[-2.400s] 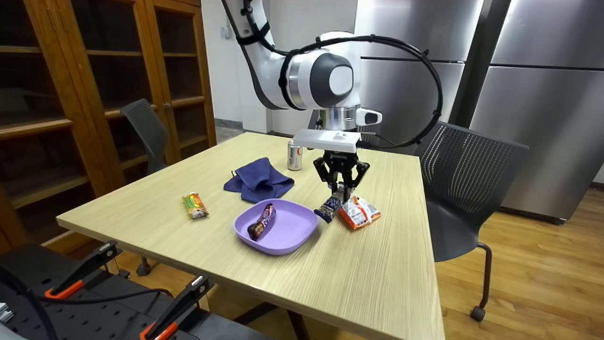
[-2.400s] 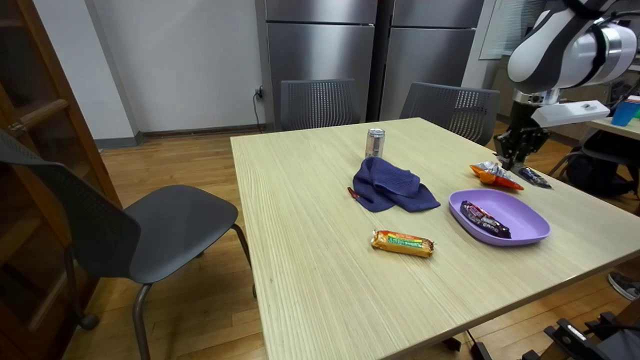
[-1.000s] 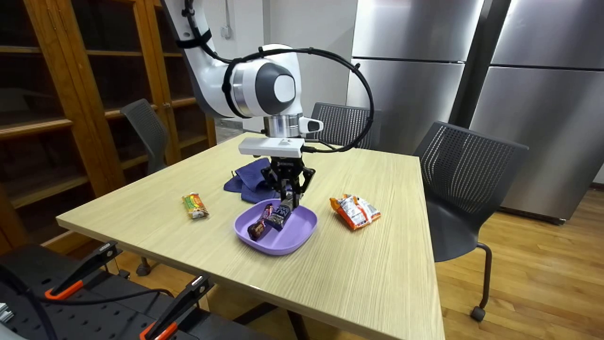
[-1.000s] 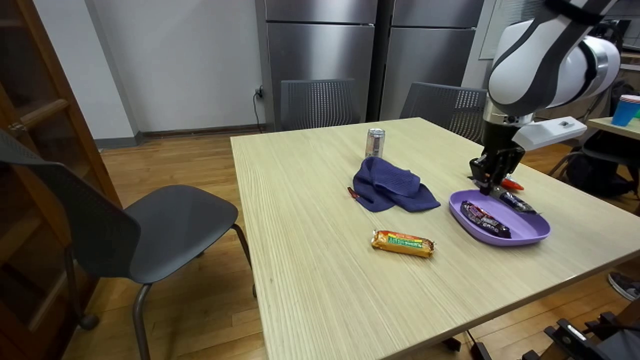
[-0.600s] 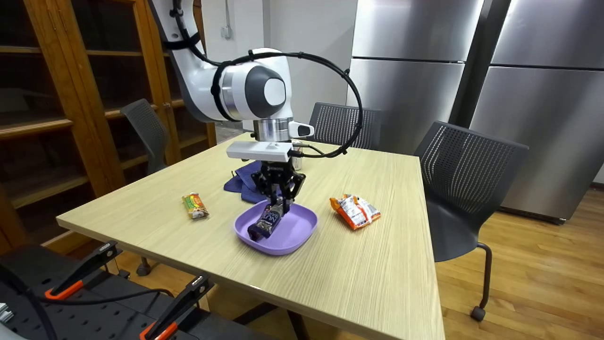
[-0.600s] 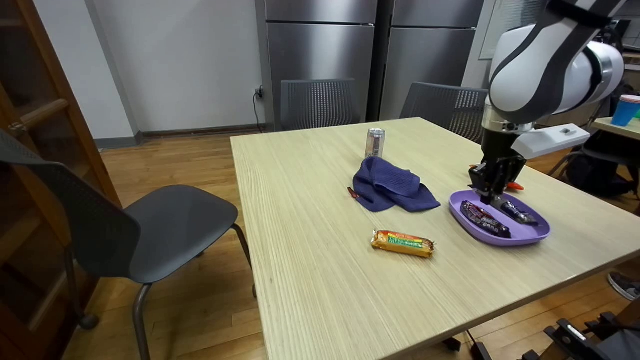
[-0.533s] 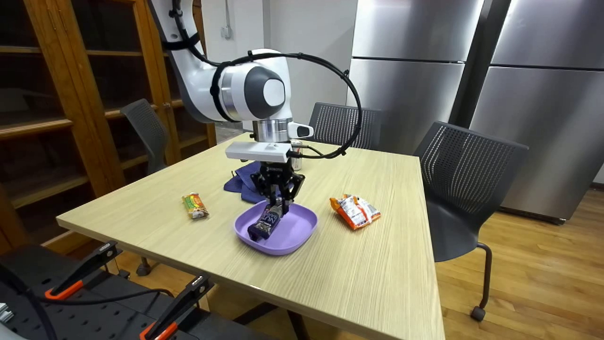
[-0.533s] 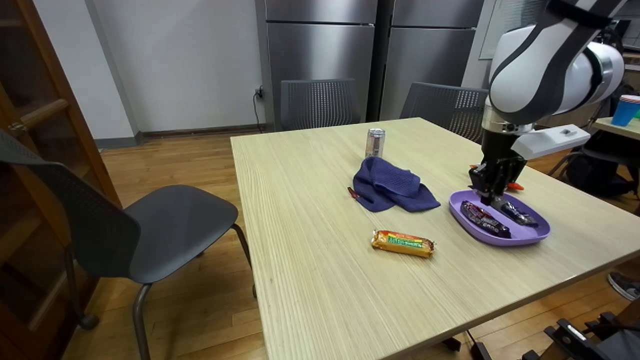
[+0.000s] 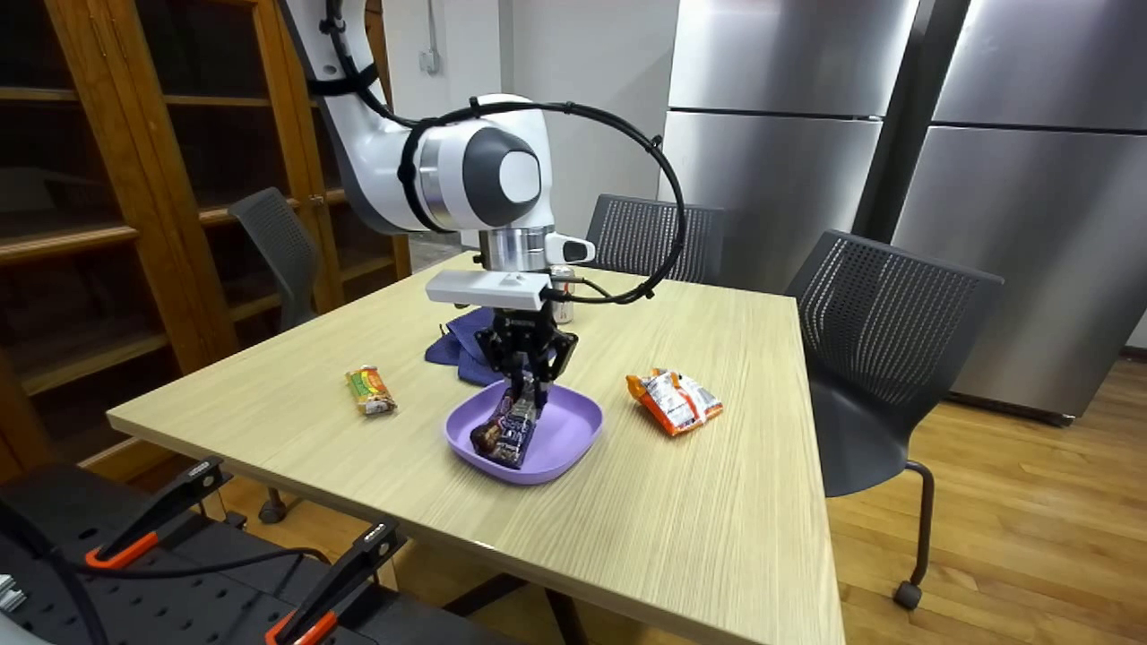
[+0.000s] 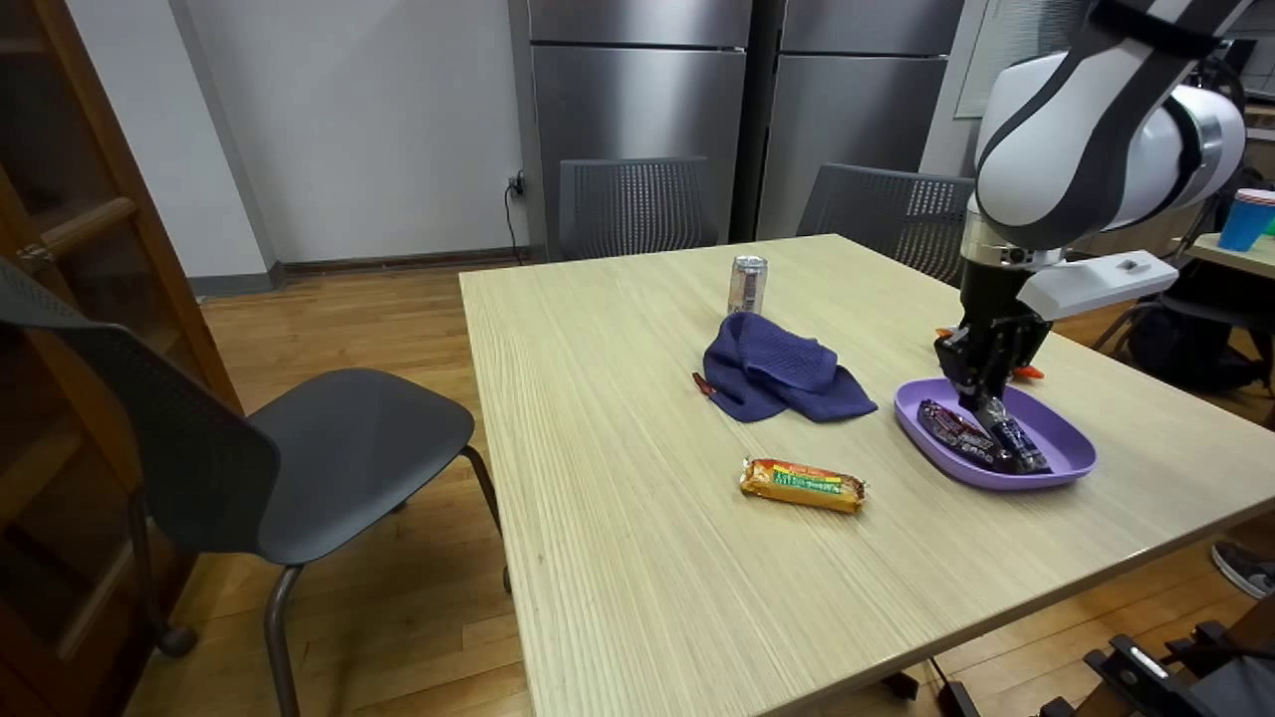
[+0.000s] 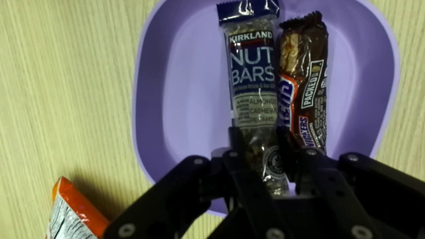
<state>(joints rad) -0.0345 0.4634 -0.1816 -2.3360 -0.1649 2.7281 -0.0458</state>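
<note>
Your gripper (image 11: 260, 133) clasps the nut bar (image 11: 253, 66), the purple plate (image 11: 194, 99) directly beneath; this looks like the set-down, so the next move probably calls for gentle release.

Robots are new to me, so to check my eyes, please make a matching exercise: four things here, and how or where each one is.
Things
1. nut bar
2. Snickers bar
3. silver can
4. blue cloth

States or places
A. standing upright
B. in the purple dish, outside the jaws
C. bunched up in soft folds
D. between the jaws

Right pairs: 1-D, 2-B, 3-A, 4-C
</note>
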